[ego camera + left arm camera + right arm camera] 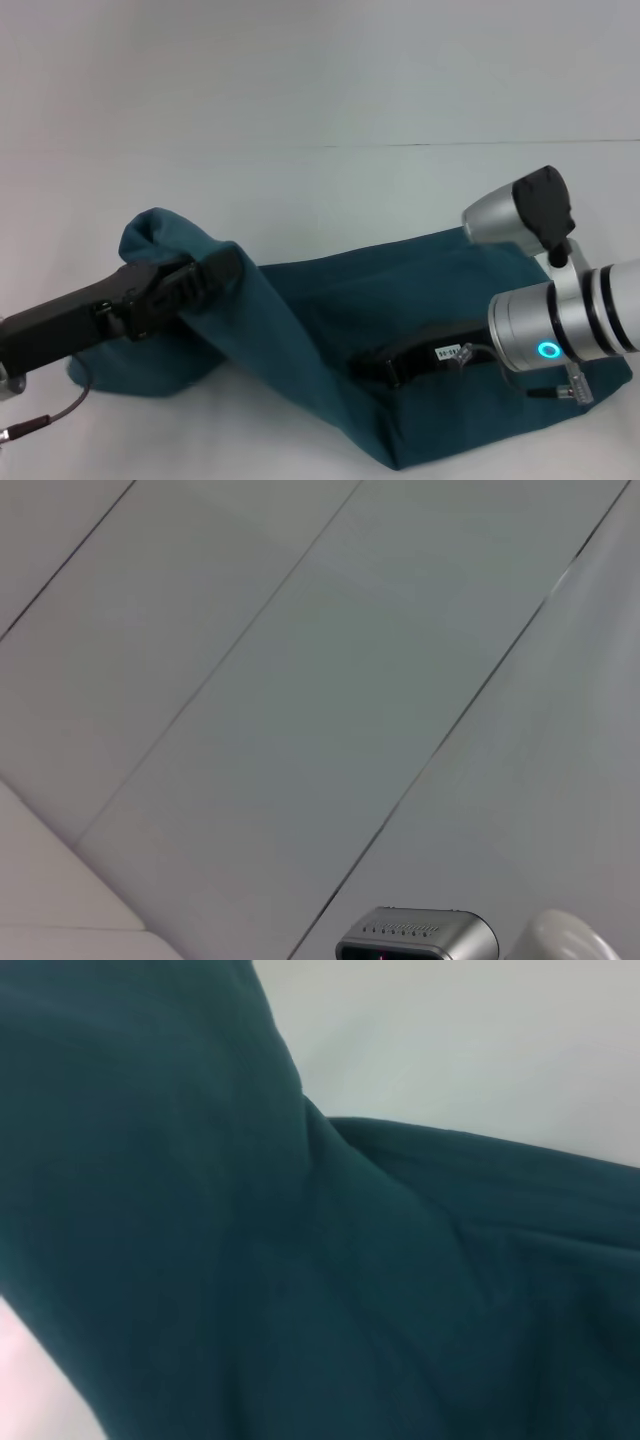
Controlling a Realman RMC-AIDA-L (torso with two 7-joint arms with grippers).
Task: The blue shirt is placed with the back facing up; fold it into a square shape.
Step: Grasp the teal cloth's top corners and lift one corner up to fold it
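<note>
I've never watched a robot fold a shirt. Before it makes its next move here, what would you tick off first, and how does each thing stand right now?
1. Left gripper has a hold on the blue shirt: ok; its jaws are shut on a raised fold.
2. Right gripper is on the shirt: ok, low against the cloth; whether it grips, cannot tell.
3. Shirt lies flat and smooth: not ok; it is bunched, with one fold draped across the middle.
4. Square shape reached: not ok.
5. Shirt fully on the white table: ok in the head view.
6. Wrist cameras help check the grip: not ok; neither shows jaws.
</note>
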